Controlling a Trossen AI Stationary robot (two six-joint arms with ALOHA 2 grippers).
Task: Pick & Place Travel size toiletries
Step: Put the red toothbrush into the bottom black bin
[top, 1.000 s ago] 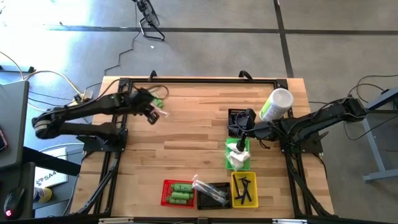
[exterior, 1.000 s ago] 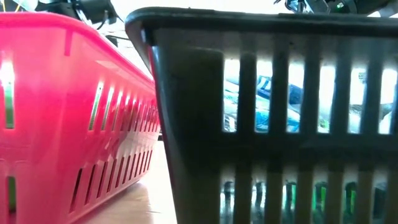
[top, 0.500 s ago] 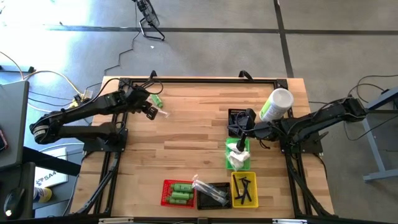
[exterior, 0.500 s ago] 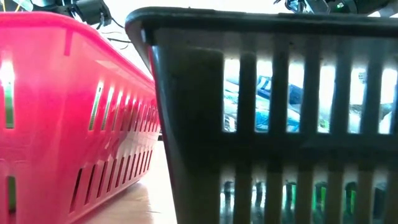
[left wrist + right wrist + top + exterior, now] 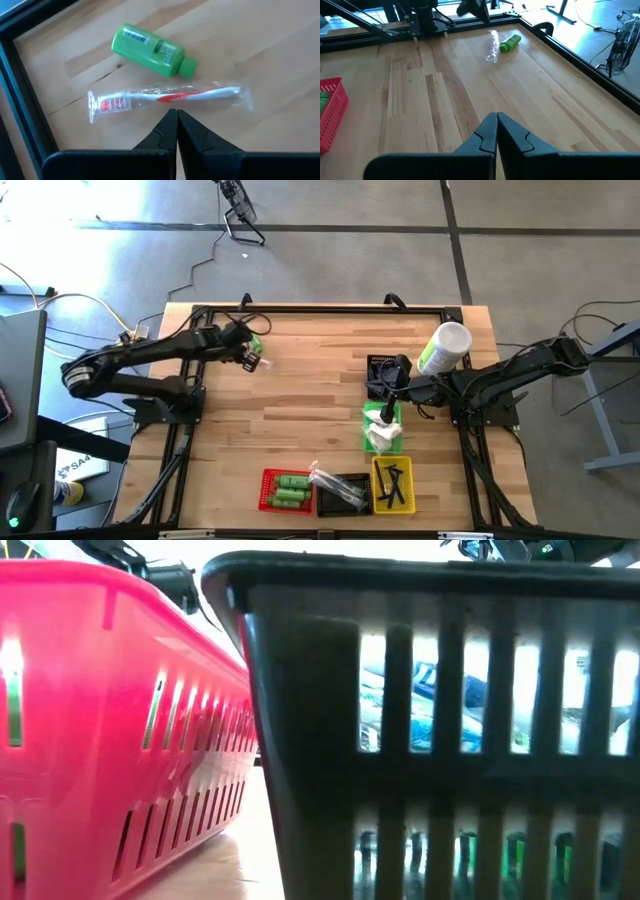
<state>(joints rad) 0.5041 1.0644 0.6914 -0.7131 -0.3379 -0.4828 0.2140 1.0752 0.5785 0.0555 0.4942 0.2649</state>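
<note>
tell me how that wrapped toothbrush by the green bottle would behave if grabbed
The wrapped toothbrush lies flat, so it probably won't roll. Its clear, glossy sleeve looks loose at the ends and may slip or crinkle. It is thin, so likely light.

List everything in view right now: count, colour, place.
green bottle: 1 loose, green, far left corner of the table, beside the toothbrush
wrapped toothbrush: 1, white and red in clear wrap, next to that bottle
red basket: 1, near edge, green bottles inside
black basket: 1, near edge, between the red and yellow ones, clear-wrapped items in it
yellow basket: 1, near edge, thin black items inside
green basket: 1, centre right, white packets inside
second black basket: 1, beyond the green one
white canister: 1, far right
table: 1, light wood
left gripper: shut, over the toothbrush
right gripper: shut, near the green basket
</note>
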